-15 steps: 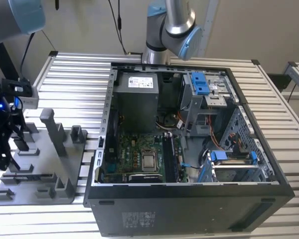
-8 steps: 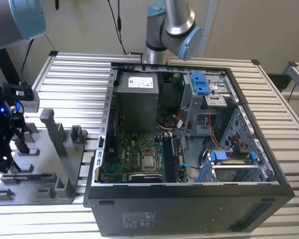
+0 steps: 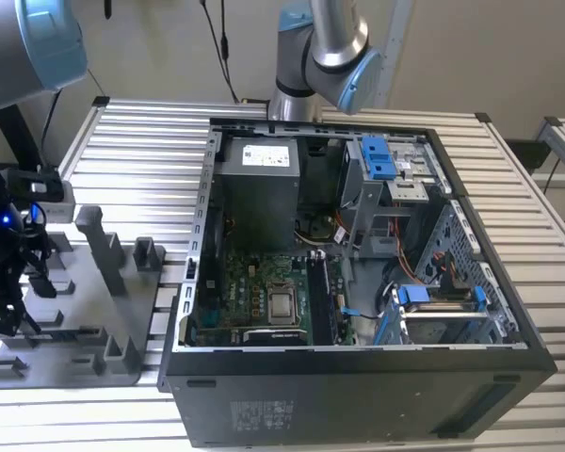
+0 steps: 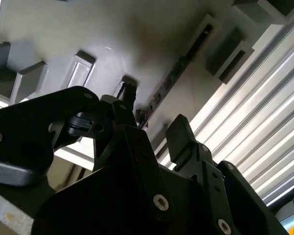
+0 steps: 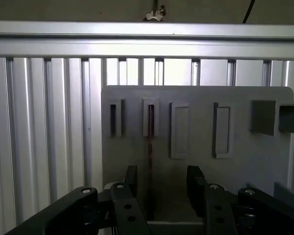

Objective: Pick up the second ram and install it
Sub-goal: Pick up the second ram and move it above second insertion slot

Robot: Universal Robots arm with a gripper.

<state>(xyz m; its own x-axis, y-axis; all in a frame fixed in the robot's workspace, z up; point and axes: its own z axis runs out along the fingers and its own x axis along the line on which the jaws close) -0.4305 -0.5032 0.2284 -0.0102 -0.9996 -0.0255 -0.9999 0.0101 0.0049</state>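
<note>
From where I stand, the hand [image 5: 162,188] hangs low over the grey tray [image 3: 85,363] at the exterior view's left, on the slatted metal counter [image 3: 141,151]. Its two black fingers [image 5: 131,178] are spread wide and grip nothing.

In the first wrist view the second ram [image 5: 150,132] stands on its long edge in one of the tray's narrow slots, so it shows as a thin dark line. It runs down into the gap between the fingers and sits nearer one finger than the other, with a sliver of grey tray showing on either side of it. The second wrist view shows the same strip [image 4: 178,66] running along its slot towards the fingertips, and the jaws are parted there too.

The open computer case [image 3: 358,405] lies on the counter just beside the tray, at the exterior view's right, with its green board facing up. The arm's base [image 3: 311,56] rises behind the case.
</note>
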